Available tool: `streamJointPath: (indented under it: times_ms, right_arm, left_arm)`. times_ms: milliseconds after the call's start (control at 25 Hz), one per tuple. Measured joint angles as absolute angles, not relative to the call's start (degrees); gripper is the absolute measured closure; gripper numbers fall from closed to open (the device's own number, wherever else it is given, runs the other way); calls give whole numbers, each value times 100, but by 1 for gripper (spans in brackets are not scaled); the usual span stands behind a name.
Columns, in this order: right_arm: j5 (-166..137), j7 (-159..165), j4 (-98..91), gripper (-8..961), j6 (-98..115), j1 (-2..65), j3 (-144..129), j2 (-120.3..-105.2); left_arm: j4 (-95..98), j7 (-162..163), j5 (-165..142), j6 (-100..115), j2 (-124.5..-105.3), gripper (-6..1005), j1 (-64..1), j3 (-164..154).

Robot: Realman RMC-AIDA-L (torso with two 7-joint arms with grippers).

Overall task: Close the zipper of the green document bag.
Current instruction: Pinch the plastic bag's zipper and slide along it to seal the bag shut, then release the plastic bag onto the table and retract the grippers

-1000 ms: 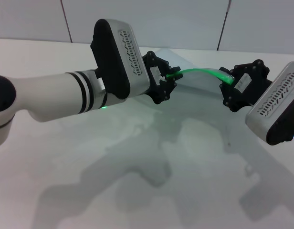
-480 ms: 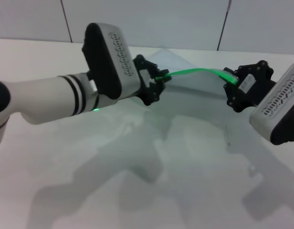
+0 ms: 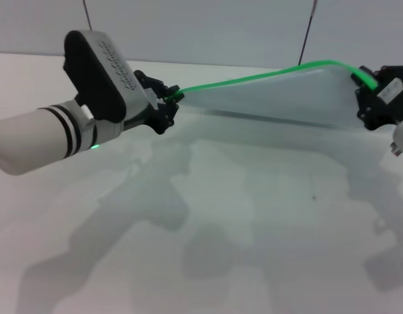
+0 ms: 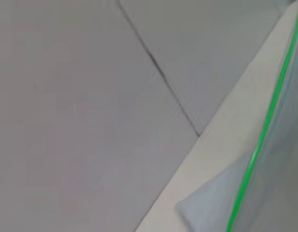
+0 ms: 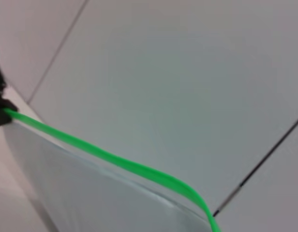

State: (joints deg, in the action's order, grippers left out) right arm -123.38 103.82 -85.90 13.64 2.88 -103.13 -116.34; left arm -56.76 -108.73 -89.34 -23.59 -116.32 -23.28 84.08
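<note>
Green document bag: held taut above the worktop. Zipper (top edge): left gripper clamped on one end, right gripper on the other.

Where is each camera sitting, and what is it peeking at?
Head view: up on the robot's head, looking down at the table; both arms show, the left gripper and right gripper holding up the green document bag by the zipper.
Left wrist view: on the left wrist, facing along the zipper toward the wall; no robot parts show.
Right wrist view: on the right wrist, facing along the zipper; the left gripper shows far off.
All three share the zipper.
</note>
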Motion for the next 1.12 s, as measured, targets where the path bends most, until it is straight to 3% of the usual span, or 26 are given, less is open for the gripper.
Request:
streamJointPath:
  times_ms: [480, 840, 1120]
  right_arm:
    - [-12338, 10355, -8356, 759, 502, 280, -10404, -11623]
    - [-12202, 10464, -7271, 748, -2962, 393, -11543, -11647]
    - [-11138, 10931, -6218, 740, -5271, 1144, -12703, -11621]
  left_arm:
    - [-5658, -10868, -8797, -2346, -11644, 957, -2320, 8447]
    - [-5656, -10872, -7915, -2395, -11636, 952, -2333, 8535]
    - [-5657, -11135, -7042, -2395, -11638, 879, -2323, 8556]
